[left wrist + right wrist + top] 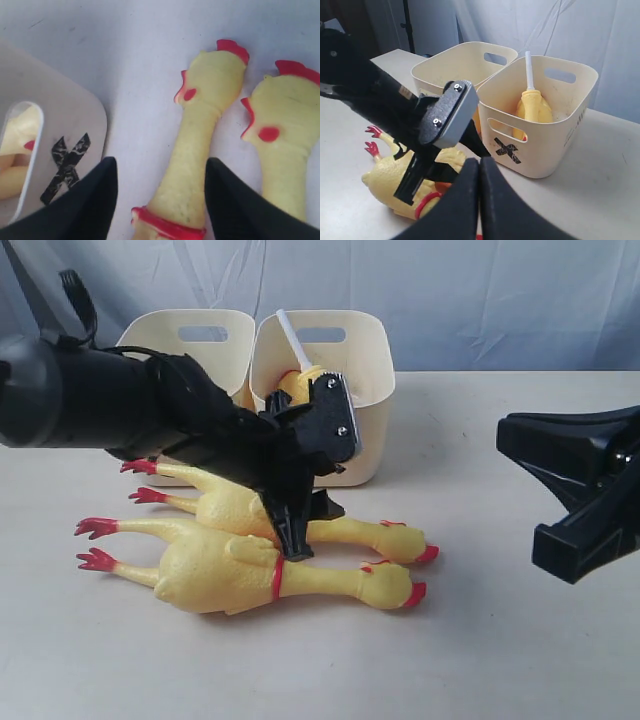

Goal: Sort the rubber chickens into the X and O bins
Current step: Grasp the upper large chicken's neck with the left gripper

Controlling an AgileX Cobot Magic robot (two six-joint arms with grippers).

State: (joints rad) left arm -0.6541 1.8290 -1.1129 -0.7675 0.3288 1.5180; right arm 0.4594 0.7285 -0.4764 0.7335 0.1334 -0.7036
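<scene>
Soft, light chicken (192, 160) — grab its thin neck
The left tool (159, 167) is apart over that neck — the right tool (479, 167) is together, empty.

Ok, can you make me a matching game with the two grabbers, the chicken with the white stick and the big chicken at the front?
Things:
1. left gripper
2. right gripper
3. chicken with the white stick
4. front long chicken

Where or how:
A. lying on the table
B. jaws shut
C. inside the X bin
D. jaws open, one on either side of a chicken neck

Pairs: 1-D, 2-B, 3-C, 4-A
</scene>
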